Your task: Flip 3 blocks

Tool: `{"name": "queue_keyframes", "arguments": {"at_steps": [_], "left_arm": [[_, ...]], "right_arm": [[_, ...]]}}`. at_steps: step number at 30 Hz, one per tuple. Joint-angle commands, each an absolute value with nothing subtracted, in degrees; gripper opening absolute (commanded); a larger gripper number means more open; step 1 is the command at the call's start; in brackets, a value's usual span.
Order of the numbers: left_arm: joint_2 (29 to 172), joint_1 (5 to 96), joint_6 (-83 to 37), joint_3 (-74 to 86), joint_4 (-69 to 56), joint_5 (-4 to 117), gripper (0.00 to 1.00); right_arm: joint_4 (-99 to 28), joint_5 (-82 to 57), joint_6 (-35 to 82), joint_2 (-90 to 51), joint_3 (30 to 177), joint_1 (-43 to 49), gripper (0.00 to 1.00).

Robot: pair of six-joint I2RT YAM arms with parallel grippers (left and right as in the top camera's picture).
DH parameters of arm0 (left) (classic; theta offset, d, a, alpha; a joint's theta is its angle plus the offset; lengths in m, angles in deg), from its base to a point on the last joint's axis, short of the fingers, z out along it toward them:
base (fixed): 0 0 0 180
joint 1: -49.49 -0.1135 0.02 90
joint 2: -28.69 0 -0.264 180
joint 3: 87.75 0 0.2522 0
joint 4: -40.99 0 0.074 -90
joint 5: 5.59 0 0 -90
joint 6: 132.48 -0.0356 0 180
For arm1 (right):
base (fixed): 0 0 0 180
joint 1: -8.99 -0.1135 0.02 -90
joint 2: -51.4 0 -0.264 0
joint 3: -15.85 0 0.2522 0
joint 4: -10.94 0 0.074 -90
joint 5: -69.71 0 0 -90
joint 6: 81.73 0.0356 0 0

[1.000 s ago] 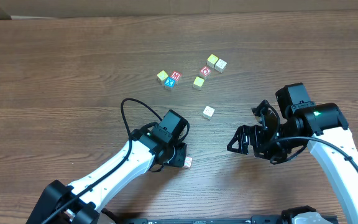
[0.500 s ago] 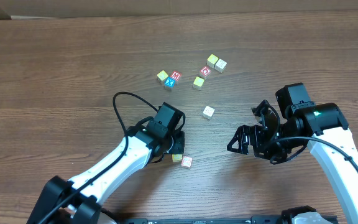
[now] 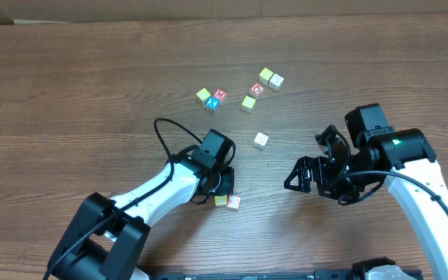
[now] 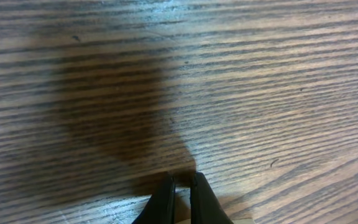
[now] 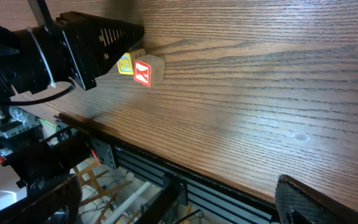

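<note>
Small wooden cubes (image 3: 234, 202) on grained tabletop (image 3: 92, 93); left jaws clenched, right jaws released.

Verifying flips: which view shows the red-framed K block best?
Right wrist view: the red-framed K block sits large enough to read its letter, beside a yellow block. Overhead shows the same block as a tiny speck, letter unreadable. Left wrist view shows only the shut left hand, table and a block's edge; no K visible.
</note>
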State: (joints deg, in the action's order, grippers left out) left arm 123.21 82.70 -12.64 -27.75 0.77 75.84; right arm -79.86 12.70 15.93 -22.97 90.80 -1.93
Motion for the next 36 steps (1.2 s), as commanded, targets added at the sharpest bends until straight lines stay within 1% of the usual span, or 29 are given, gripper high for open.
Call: {"name": "queue_keyframes", "arguments": {"at_steps": [1,25,36], "left_arm": [[124.6,82.5,-12.7,-28.1,0.8,74.2,0.04],[124.6,82.5,-13.2,-28.1,1.2,69.5,0.04],[124.6,82.5,-14.0,-27.9,2.9,69.4,0.04]], "right_arm": [[-79.6,12.8,15.5,-22.4,92.3,-2.1,1.00],[-79.3,12.7,15.5,-22.4,92.3,-2.1,1.00],[-79.2,12.8,15.5,-22.4,92.3,-2.1,1.00]]}}
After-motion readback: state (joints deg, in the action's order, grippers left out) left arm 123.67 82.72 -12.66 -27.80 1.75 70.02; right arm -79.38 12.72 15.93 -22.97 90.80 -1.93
